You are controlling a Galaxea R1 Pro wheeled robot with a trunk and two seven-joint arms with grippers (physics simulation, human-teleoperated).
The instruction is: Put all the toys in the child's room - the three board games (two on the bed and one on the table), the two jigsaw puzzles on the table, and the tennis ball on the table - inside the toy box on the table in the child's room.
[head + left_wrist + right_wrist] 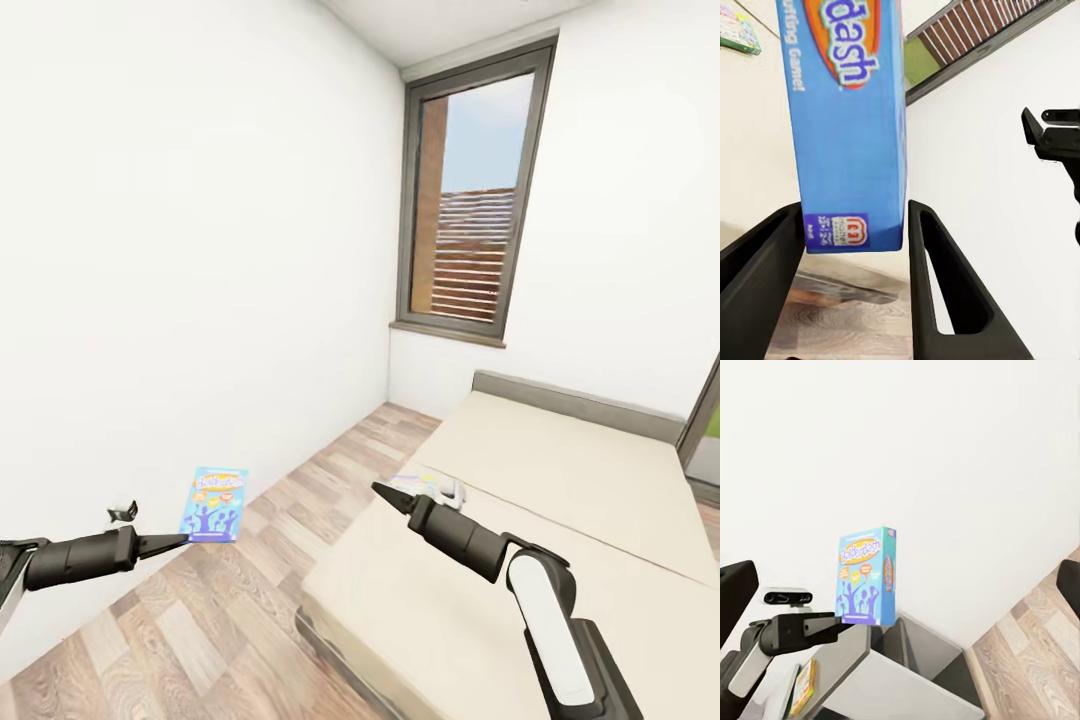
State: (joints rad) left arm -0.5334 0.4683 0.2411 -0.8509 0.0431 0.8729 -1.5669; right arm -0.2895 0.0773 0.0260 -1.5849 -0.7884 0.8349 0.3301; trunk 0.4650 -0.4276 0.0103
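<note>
The beige bed (560, 500) fills the head view from 3 to 6 o'clock, with a board game (428, 487) lying flat on its near-left edge. At 8 o'clock the left gripper (170, 543) has its fingers (945, 277) clamped on the bottom edge of an upright blue board game (215, 503). The right gripper (385, 494) hangs just short of the bed's game; its fingers are apart

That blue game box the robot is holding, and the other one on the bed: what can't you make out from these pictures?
- Blue game box: left wrist view's top edge cuts its title.
- Second board game on the bed: in the head view, small and partly behind the right gripper.
- Toy box, table: not fully in any view.
</note>
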